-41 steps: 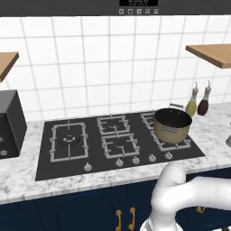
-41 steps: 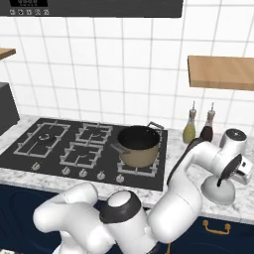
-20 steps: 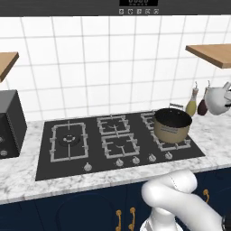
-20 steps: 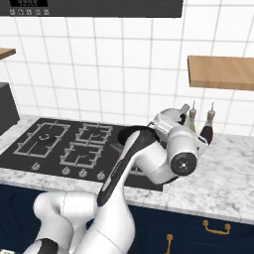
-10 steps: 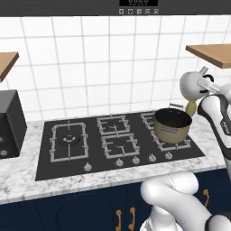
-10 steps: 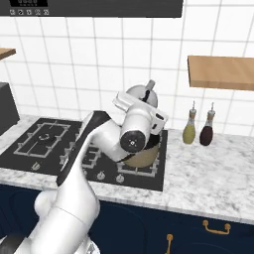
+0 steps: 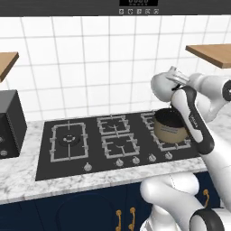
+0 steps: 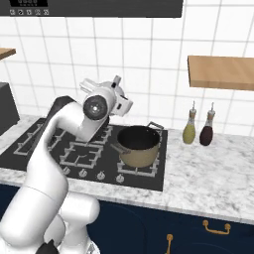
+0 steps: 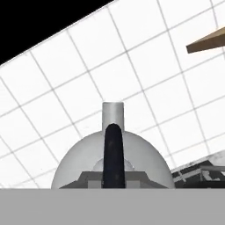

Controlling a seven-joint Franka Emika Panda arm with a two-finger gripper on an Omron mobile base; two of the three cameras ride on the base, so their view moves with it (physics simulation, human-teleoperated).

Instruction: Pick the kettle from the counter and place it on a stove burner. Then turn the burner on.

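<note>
The kettle sits right in front of the hand camera: a pale silvery dome with a black handle running up its middle and a short spout on top. It hangs in the air before the tiled wall. My gripper is shut on the kettle, high above the tan pot; its fingertips are hidden. The stove burner, a square grate with a round ring, lies bare at the cooktop's left end, well to the left of the hand. The marble counter stretches to the right of the stove.
The pot stands on the right-hand grate. Two bottles stand against the wall on the right counter, under a wooden shelf. A black appliance stands left of the cooktop. Knobs line the stove's front edge.
The arm has swung left from the right counter to above the pot, carrying the kettle and rising with it. The pot and bottles have stayed put.
</note>
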